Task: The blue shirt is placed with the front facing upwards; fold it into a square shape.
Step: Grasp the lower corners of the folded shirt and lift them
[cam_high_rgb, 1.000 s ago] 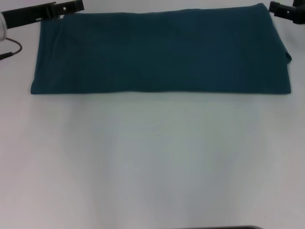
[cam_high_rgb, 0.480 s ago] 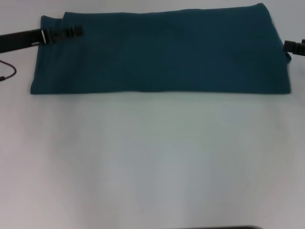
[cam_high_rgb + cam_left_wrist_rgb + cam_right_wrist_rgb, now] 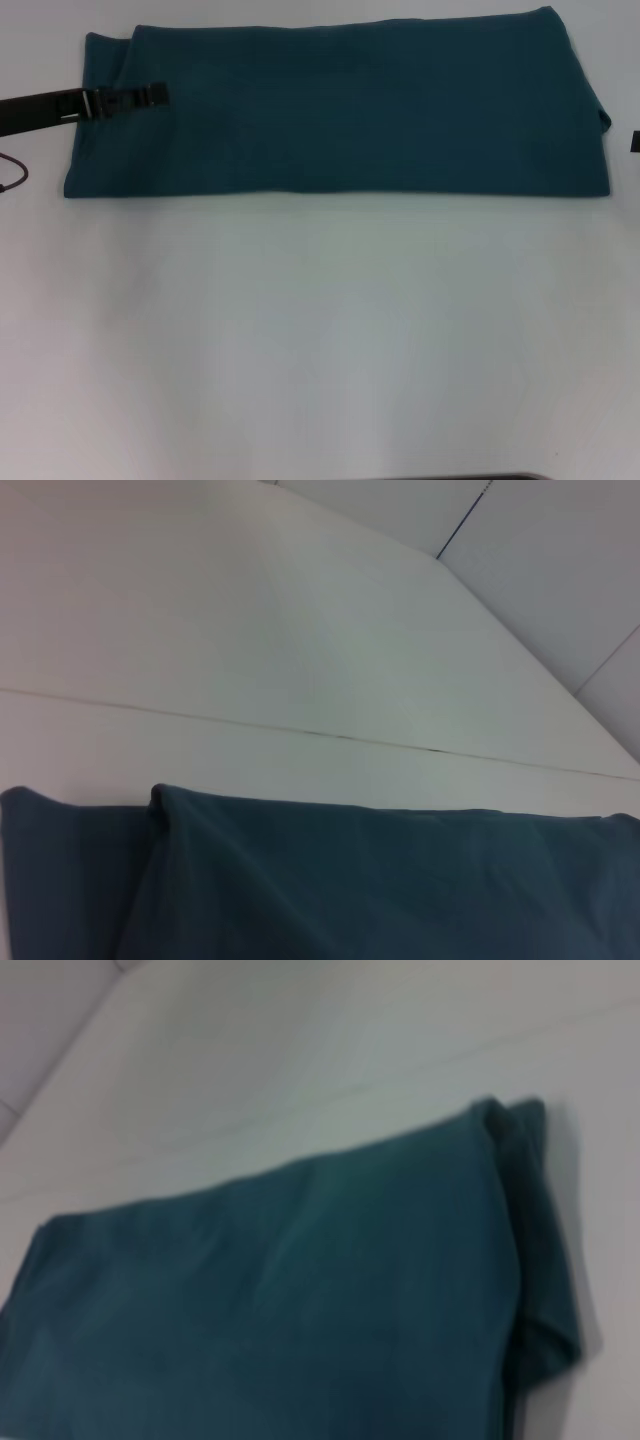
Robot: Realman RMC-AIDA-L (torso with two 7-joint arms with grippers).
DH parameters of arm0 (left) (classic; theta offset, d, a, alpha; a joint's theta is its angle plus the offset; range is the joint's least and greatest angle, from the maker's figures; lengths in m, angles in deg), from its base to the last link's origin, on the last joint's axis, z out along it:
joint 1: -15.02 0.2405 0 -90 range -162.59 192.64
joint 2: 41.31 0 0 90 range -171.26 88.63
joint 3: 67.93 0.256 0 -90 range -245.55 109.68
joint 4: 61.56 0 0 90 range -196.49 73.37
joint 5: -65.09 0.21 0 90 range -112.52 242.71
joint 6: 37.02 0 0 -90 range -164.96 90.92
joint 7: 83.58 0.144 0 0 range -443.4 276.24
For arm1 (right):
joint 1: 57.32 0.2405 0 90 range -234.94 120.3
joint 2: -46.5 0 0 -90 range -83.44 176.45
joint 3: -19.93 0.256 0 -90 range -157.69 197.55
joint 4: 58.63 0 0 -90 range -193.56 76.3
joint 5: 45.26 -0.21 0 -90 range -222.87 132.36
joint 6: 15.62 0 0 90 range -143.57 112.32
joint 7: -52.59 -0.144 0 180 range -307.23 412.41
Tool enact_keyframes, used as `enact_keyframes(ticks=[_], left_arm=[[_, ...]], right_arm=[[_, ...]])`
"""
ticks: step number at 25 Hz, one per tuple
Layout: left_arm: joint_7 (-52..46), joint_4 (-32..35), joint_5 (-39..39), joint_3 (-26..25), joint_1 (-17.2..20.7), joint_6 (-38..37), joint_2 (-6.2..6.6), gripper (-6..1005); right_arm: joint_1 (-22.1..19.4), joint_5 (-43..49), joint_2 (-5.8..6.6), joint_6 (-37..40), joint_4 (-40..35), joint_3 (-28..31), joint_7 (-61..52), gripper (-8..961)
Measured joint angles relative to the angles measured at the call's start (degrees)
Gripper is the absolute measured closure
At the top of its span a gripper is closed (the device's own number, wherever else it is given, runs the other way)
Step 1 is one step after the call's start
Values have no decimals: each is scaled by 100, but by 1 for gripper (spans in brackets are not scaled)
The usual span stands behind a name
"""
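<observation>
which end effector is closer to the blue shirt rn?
Left. The left end effector is over the blue shirt's left end; the right end effector sits just off its right edge.

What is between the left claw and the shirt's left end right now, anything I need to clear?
Nothing visible. The left claw is already over the left end of the blue shirt, with only bare white table around the cloth.

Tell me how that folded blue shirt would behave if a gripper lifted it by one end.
The blue shirt would probably droop and partly unfold, since it is soft cloth lying in loose layers, with an under layer showing at its left end. Pushed, it would likely bunch rather than slide whole. It looks light and not fragile. The left gripper is over that end.
</observation>
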State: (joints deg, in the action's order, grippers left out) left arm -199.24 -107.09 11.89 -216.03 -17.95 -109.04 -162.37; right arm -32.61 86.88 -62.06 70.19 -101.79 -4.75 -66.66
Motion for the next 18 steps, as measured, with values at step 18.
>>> enact_keyframes(ticks=[18], left_arm=[[42, 0, 3, 0, 38, 164, -6, 39]], right_arm=[[223, 338, -207, -434, 526, -64, -45, 129]])
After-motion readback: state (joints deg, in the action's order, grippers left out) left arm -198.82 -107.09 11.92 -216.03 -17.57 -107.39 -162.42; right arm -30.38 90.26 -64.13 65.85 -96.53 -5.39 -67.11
